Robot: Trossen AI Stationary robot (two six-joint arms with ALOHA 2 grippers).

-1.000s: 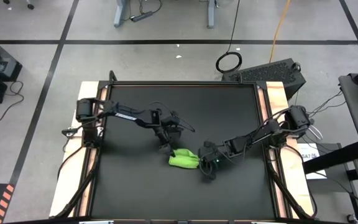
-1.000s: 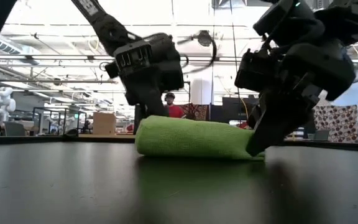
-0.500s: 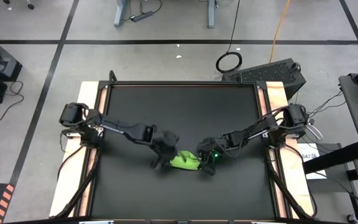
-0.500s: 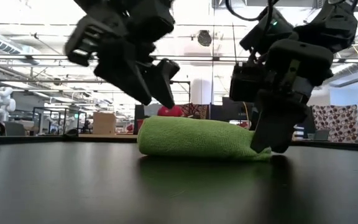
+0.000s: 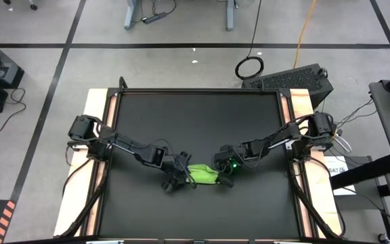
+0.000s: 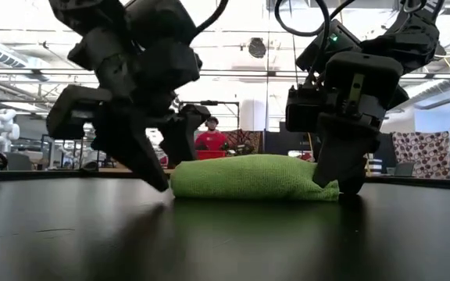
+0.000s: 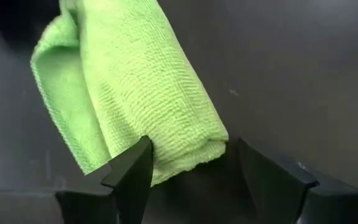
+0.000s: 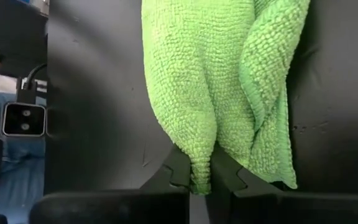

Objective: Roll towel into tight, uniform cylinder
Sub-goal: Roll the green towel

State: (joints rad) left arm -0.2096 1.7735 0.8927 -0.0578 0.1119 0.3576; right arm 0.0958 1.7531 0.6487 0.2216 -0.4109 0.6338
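Small lime-green towel (image 5: 202,175) of soft looped fabric, already bunched into a short loose roll, lying near the middle of the black tabletop (image 5: 195,122), toward its front edge. Right gripper (image 8: 191,177) at the roll's right end, fingers closed tight on a thin pinch of the fabric there, tips down at the table surface. Left gripper (image 7: 188,168) at the opposite end, fingers spread wide and straddling the roll's end without squeezing it.

Likely handling: very light, limp, compressible, with no stiffness of its own; prone to sagging, unrolling, or sliding on the smooth black surface when pushed. Textured pile offering good friction against the fingers. Layers uneven at both ends, with a loose flap beside the pinch in the right wrist view, so the cylinder not yet uniform. Best hold judged to be at the two ends, across the whole roll thickness rather than a single layer, pressing inward and down to keep the wraps from springing loose.
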